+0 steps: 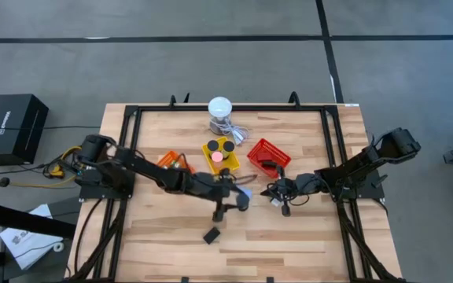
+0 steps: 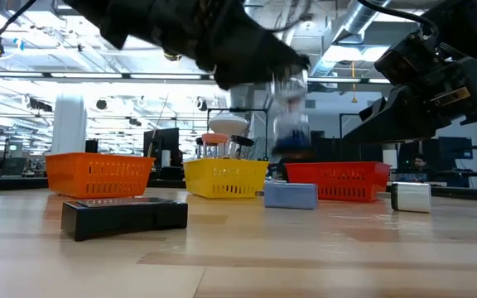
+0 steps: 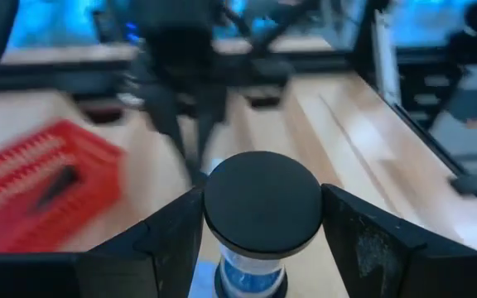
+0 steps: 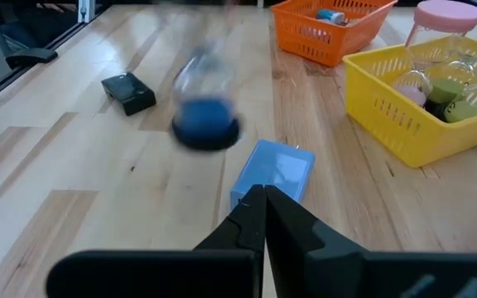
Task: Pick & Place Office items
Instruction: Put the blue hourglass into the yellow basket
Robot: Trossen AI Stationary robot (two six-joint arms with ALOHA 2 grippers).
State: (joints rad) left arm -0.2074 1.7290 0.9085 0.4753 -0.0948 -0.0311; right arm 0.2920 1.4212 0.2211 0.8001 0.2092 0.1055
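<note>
The left tool (image 3: 259, 240) grips a clear sand timer with black round caps and blue sand (image 3: 261, 215), apparently lifted off the wooden table (image 1: 305, 236). The right tool (image 4: 263, 213), fingers closed and empty, points at a light-blue rectangular block (image 4: 273, 172) just ahead.

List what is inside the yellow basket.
Inside the yellow basket, the high view shows two black discs and a pink disc. Beneath them are clear sand timers.
</note>
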